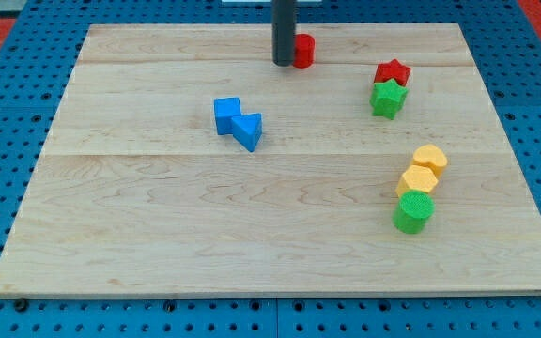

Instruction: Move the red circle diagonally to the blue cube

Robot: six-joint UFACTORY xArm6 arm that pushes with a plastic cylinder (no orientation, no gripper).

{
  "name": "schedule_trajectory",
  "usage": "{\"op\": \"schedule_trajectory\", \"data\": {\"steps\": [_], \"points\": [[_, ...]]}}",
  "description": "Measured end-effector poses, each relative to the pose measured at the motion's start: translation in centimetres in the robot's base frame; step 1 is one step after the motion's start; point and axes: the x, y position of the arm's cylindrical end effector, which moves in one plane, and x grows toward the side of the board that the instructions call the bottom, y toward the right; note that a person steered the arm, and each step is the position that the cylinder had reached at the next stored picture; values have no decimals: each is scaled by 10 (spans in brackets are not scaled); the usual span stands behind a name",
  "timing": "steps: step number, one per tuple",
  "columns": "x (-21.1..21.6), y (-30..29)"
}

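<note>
The red circle (303, 50) sits near the view's top, a little right of centre, partly hidden by the rod. My tip (283, 62) rests on the board just left of the red circle, touching or nearly touching it. The blue cube (226, 115) lies left of centre, below and left of the tip. A blue triangular block (249, 130) touches the cube's lower right side.
A red star (393, 72) and a green star (388, 98) sit together at the upper right. Two yellow blocks (430, 158) (418, 179) and a green circle (413, 212) form a line at the right. The wooden board (158, 244) lies on a blue pegboard.
</note>
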Motion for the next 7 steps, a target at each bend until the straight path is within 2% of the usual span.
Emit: {"op": "schedule_trajectory", "data": {"steps": [1,2,6,7], "points": [[23,27],[9,69],[-49,-2],[-44,89]]}}
